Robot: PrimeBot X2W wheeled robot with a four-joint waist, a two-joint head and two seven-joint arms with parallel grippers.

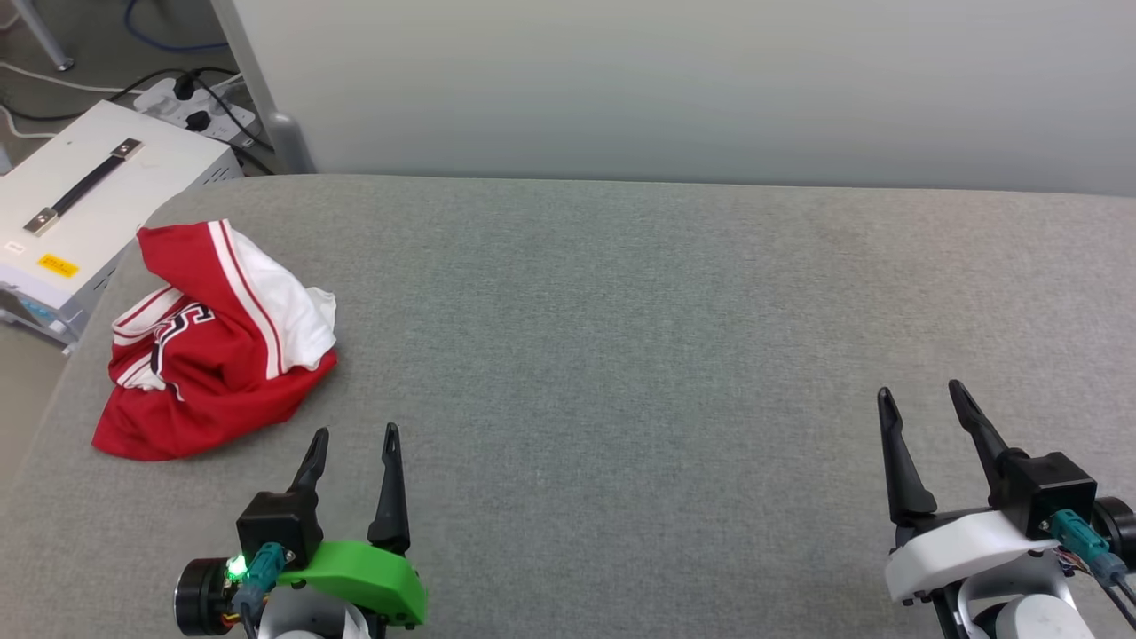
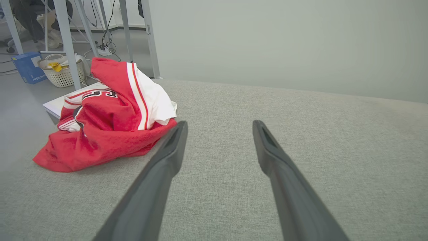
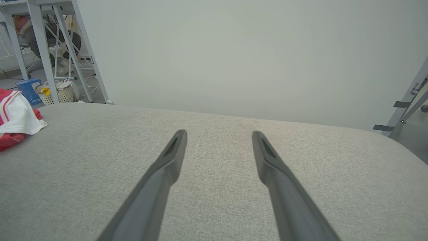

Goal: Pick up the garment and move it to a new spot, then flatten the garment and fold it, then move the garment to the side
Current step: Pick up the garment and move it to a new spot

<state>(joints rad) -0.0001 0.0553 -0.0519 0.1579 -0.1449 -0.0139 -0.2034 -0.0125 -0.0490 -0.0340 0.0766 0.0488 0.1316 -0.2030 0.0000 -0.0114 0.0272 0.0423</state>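
Note:
The garment [image 1: 213, 355] lies crumpled in a heap at the far left of the grey padded table [image 1: 621, 311]. It is red with a white sleeve, striped trim and black lettering. In the left wrist view the garment [image 2: 107, 124] sits just left of and beyond my fingertips. My left gripper [image 1: 355, 435] stands open and empty a little to the right of and nearer than the heap, not touching it. Far to the right, my right gripper [image 1: 923, 395] is open with nothing between its fingers. The right wrist view catches an edge of the garment [image 3: 15, 120] at its left border.
A white case with a black handle [image 1: 89, 195] stands off the table's left end, with a power strip and cables [image 1: 200, 106] behind it. A pale wall [image 1: 666, 80] rises behind the table. A basket [image 2: 63, 72], a blue box [image 2: 28, 67] and table legs stand on the floor.

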